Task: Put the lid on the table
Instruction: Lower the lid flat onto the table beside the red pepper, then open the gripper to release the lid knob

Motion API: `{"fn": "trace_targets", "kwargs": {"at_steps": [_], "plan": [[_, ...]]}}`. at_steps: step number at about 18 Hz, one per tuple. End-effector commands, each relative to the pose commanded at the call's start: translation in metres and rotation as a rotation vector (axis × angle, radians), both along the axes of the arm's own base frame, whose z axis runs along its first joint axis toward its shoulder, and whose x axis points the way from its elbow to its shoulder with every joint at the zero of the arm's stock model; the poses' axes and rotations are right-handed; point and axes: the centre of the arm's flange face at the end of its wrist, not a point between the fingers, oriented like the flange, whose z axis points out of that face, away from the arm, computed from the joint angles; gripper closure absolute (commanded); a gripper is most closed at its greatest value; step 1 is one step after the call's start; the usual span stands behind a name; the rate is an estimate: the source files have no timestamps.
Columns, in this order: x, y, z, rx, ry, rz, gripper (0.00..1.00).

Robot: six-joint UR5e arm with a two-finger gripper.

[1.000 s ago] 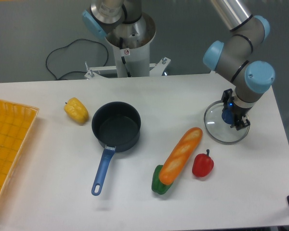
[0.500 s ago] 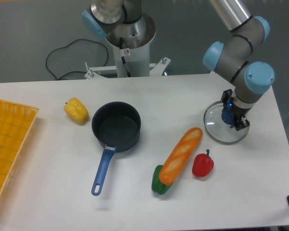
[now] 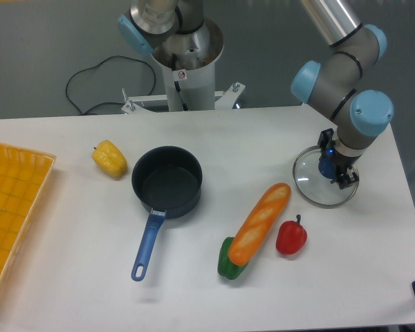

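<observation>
Glass lid (image 3: 324, 181) lies flat on the white table (image 3: 76, 290) near its right end, well apart from the saucepan (image 3: 167, 182). Gripper (image 3: 333, 170) sits low over the blue centre knob — whether its fingers clench the knob or have let go cannot be told. Risk: if they are clamped when the arm lifts, the lid would rise too — or slide toward the red pepper (image 3: 291, 236).

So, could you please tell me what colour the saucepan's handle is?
Blue; the saucepan's handle shows clearly in the fixed camera view.
</observation>
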Motion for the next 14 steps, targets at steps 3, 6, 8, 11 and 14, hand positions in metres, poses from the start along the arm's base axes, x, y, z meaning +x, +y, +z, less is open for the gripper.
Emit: {"fn": "trace_targets", "kwargs": {"at_steps": [3,6,8,11,14], "plan": [[0.0,0.0,0.0,0.0,0.0,0.0,0.31],[0.0,0.0,0.0,0.0,0.0,0.002,0.31],[-0.0001,0.0,-0.001,0.0,-0.001,0.0,0.3],[0.0005,-0.0001,-0.0006,0.0,-0.001,0.002,0.28],[0.0003,-0.0001,-0.0005,0.0,0.0,0.002,0.23]]}}
